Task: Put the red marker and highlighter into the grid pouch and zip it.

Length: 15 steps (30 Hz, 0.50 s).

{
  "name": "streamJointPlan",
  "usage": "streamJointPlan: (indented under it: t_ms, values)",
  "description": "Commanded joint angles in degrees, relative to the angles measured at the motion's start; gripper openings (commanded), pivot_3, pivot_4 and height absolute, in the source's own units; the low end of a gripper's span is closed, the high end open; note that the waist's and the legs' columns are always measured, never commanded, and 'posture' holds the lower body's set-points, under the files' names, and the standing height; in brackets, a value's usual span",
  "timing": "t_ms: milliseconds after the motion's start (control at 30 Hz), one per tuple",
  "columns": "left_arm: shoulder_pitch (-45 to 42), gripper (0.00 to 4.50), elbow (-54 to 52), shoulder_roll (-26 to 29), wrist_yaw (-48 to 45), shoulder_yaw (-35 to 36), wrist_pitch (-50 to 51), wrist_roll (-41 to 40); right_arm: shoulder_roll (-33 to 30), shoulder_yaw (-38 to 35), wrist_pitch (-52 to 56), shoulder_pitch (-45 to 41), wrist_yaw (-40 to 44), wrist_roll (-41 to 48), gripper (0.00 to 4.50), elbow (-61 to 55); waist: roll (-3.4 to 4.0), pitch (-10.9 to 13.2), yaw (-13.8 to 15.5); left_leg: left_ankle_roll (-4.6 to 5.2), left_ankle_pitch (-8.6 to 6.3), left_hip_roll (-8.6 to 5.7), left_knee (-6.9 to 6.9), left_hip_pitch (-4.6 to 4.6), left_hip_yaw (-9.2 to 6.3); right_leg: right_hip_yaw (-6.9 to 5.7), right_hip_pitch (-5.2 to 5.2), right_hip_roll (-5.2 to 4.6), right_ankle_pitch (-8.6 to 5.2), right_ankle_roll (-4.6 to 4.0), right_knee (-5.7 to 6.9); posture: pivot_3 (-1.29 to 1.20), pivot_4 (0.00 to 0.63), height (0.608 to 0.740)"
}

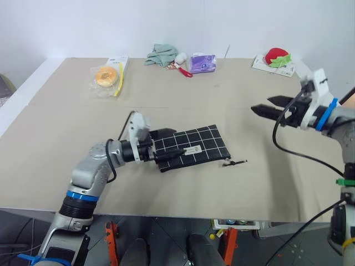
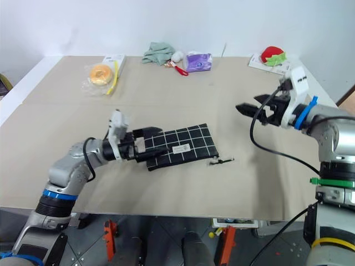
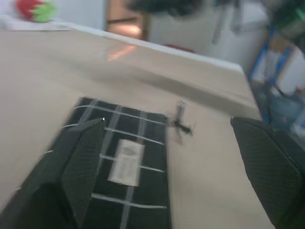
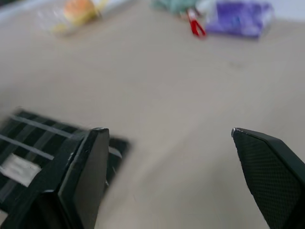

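Observation:
The grid pouch [image 1: 194, 145], black with white lines and a small white label, lies flat in the middle of the table. Its black pull cord [image 1: 235, 162] trails off the right end. My left gripper [image 1: 168, 147] is open at the pouch's left end. One finger [image 3: 81, 162] is over the fabric and the other stands beside it over bare table. Off to the right, my right gripper [image 1: 267, 106] hovers open above the table with nothing between its fingers, well clear of the pouch [image 4: 28, 148]. The red marker and the highlighter are out of view.
Along the far edge lie a bagged doughnut [image 1: 104, 76], a green cloth [image 1: 161, 54], a red-and-white utensil [image 1: 183, 68], a purple packet [image 1: 202, 62] and a strawberry plush on a card [image 1: 275, 57]. The table's near edge [image 1: 183, 215] runs beneath my left arm.

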Motion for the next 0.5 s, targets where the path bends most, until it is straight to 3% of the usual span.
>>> streamJointPlan:
  t_ms: [33, 167, 367, 500]
  values:
    - [0.8, 4.45, -0.8, 3.7, 8.6, 9.4, 0.4, 0.6, -0.7, -1.9, -7.9, 3.0, -1.9, -2.6, 4.48, -1.6, -0.01, 0.0, -0.2, 0.0, 0.0, 0.03, 0.0, 0.01, 0.0, 0.0, 0.0, 0.04, 0.0, 0.0, 0.0, 0.0, 0.15, 0.74]
    - [5.5, 4.45, 0.0, 11.3, 8.4, 13.2, 0.3, 3.2, -0.6, -2.9, -15.4, 8.8, 0.0, -3.4, 4.48, -0.8, -0.01, 0.0, -0.3, 0.0, 0.0, 0.1, -0.04, 0.12, 0.04, 0.03, 0.04, 0.11, 0.0, -0.01, 0.0, 0.0, 0.15, 0.74]
    - [12.5, 4.45, 0.3, 20.8, 3.6, 13.6, -1.0, 6.2, -3.3, -2.2, -17.4, 12.0, 6.4, -3.0, 4.48, 4.0, -0.09, 0.1, 0.0, -0.04, 0.02, 0.06, -0.01, 0.1, 0.07, 0.04, 0.06, 0.06, -0.03, 0.02, -0.01, 0.0, 0.15, 0.74]
    - [12.8, 4.45, 2.2, 22.6, 2.8, 14.6, -2.6, 6.6, -3.5, -1.3, -17.7, 11.3, 8.0, -3.4, 4.48, 6.3, -0.1, 0.1, 0.1, -0.04, 0.02, 0.08, -0.01, 0.12, 0.07, 0.03, 0.07, 0.07, -0.17, 0.25, -0.01, 0.0, 0.15, 0.74]
